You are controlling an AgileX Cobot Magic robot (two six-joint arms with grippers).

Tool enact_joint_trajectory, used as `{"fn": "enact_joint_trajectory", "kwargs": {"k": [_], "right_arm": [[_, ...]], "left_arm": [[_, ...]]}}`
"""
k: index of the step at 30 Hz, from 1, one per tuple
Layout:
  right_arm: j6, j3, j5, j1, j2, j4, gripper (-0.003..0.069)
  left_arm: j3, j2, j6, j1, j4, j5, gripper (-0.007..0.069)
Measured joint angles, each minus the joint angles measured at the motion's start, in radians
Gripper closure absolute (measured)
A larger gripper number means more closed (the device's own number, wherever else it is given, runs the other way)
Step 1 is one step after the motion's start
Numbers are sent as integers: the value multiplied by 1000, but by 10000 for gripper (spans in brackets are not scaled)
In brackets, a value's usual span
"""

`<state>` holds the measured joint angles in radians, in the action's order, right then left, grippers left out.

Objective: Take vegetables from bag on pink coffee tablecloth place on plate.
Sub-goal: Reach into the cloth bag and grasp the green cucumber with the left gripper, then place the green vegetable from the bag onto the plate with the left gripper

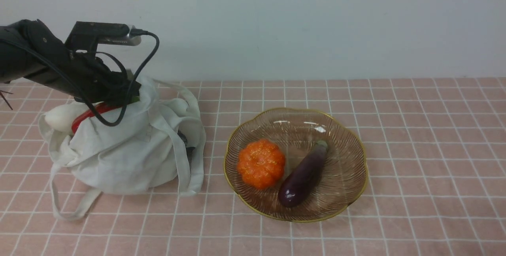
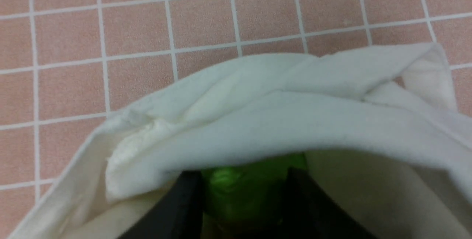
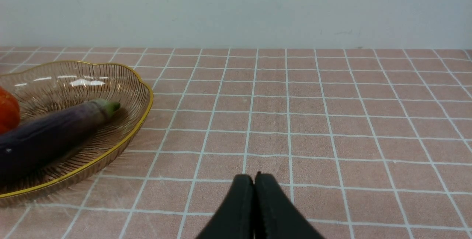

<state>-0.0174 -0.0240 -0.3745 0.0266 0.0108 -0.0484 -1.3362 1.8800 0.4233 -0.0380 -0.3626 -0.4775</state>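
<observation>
Left pincer (image 2: 243, 204) is down in the mouth of the soft off-white cloth tote bag (image 1: 130, 153), at the left of the front view frame. In the left wrist view its two dark fingers (image 2: 188, 205) stand apart. The thick bright green bell pepper (image 2: 239, 191) sits right between them and fills the gap edge to edge. Can't tell if I'm already squeezing it.

The bell pepper seems to lie straight out ahead of the pincer, under the bag's folded rim, with most of it hidden by cloth. The coming move turns on that: close across its width, then draw it back out along that line so the rim doesn't snag.

Glossy red pepper (image 1: 89, 115) and white radish (image 1: 59, 117) poke out of the bag at its left edge, beside my arm.

The ribbed brownish glass plate with a gold rim (image 1: 296, 220) lies right of the bag on the pink grid tablecloth (image 1: 415, 169) over the desk. It already holds an orange pumpkin (image 1: 261, 164) and a dark purple eggplant (image 1: 302, 175).

Right pincer (image 3: 254, 209) is closed on nothing, low over bare cloth right of the plate. The left arm is plainly nearer the bag.
</observation>
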Motion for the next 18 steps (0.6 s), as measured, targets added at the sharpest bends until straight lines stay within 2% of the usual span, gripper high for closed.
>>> {"fn": "enact_joint_trajectory", "kwargs": {"k": [5, 18], "right_arm": [[0, 0, 0, 0, 0, 0, 673], [0, 0, 0, 0, 0, 0, 673]], "left_arm": [[-14, -2, 0, 0, -6, -46, 375], [-21, -173, -41, 0, 38, -288, 375]]}}
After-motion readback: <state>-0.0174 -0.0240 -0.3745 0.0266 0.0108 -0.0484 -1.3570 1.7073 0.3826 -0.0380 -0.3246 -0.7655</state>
